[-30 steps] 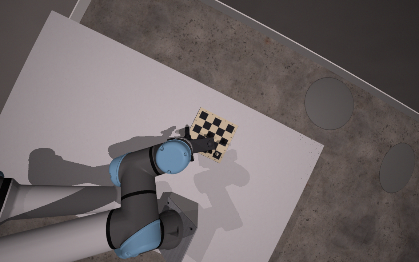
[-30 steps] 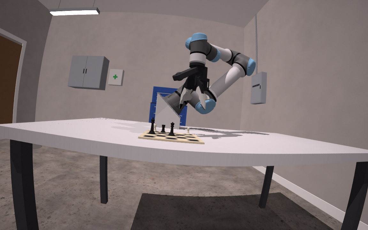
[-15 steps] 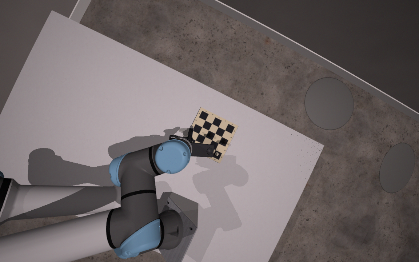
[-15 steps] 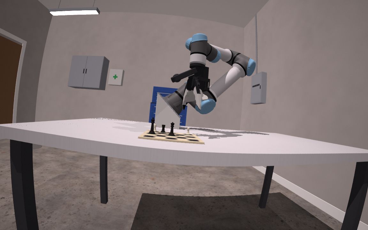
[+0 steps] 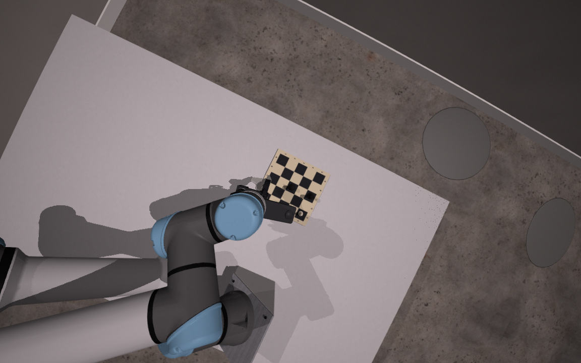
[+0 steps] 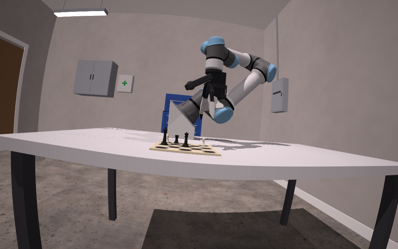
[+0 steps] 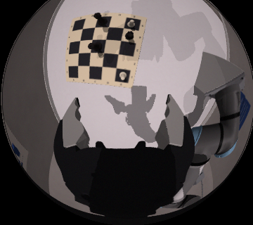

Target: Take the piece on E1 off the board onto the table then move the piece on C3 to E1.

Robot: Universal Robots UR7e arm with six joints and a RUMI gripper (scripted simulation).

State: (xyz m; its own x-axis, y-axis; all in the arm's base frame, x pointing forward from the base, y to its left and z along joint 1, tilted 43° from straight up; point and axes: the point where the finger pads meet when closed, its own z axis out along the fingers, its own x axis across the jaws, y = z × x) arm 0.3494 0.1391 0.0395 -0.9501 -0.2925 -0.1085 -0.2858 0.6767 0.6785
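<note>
My gripper (image 6: pixel 207 117) (image 7: pixel 121 96) is open and empty, high above the table beside the board (image 5: pixel 315 186) (image 6: pixel 188 151) (image 7: pixel 83 72). A black queen (image 5: pixel 290 187) (image 6: pixel 186 140) (image 7: pixel 95 46) stands upright on the centre square, C3. One small white piece (image 5: pixel 300 213) (image 6: pixel 167 137) (image 7: pixel 131 23) stands on a dark corner square; another (image 6: pixel 203 141) (image 7: pixel 122 75) stands on the other corner of that side. The edge labels are too small to tell which corner is E1. In the top view the second white piece is hidden.
A black rook (image 6: pixel 176 139) (image 7: pixel 129 35) stands beside the first white piece. A tall black king (image 5: pixel 309 195) (image 6: pixel 164 137) (image 7: pixel 98 16) stands on an edge square. My arm's mount (image 5: pixel 256 289) (image 7: pixel 223 74) is on the table (image 5: pixel 103 112) (image 6: pixel 287 157).
</note>
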